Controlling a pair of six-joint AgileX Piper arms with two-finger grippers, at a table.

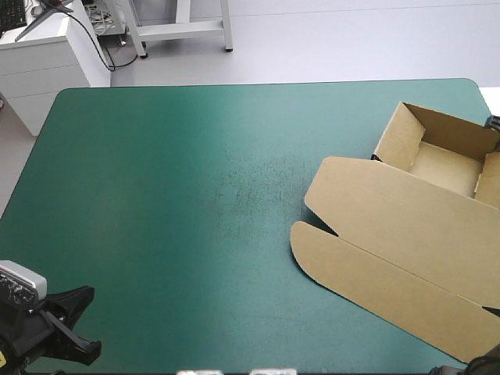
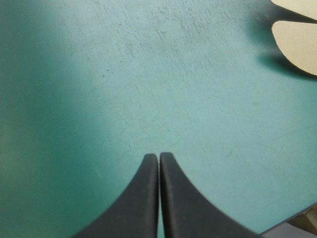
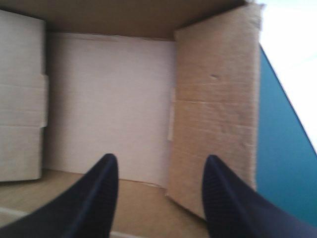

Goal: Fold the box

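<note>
Left gripper (image 2: pixel 159 156) is pointing across bare cover from the table's near left corner, black fingers pressed together into one point, gripping nothing. Teal-green table cover (image 1: pixel 156 203) is showing fine scratches and a dull scuffed patch (image 1: pixel 258 180) mid-table. Brown cardboard box (image 1: pixel 406 226) is lying along the right side: lid flat toward the near edge with two rounded tabs pointing at mid-table, open tray with raised walls toward the far right corner. Right gripper (image 3: pixel 161 163) is looking into the tray, fingers spread apart, holding nothing; one upright side wall is standing just beside a finger. Beyond the far edge, pale grey floor (image 1: pixel 312 47), a white drawer cabinet (image 1: pixel 39 62) and white frame legs (image 1: pixel 187 27) are showing.
</note>
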